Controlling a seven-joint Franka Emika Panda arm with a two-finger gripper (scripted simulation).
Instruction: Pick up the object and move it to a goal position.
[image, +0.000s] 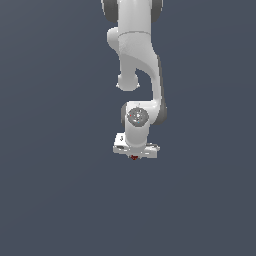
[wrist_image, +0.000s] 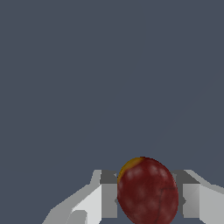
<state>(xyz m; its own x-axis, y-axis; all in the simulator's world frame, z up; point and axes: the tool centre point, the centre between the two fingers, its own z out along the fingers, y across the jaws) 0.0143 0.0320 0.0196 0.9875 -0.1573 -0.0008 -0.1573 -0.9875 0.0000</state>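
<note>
The object (wrist_image: 147, 191) is a dark red rounded lump with a small yellow patch. In the wrist view it sits between the two grey fingers (wrist_image: 108, 194) of my white gripper (wrist_image: 147, 197), which press on both its sides. In the exterior view only a tiny red speck of the object (image: 134, 157) shows just under the gripper (image: 134, 156), at the end of the white arm. The gripper is shut on the object. Whether it rests on the floor or hangs above it cannot be told.
A plain dark grey-blue surface (image: 50, 200) fills both views. The white arm (image: 137, 65) comes down from the top of the exterior view. No goal marker shows.
</note>
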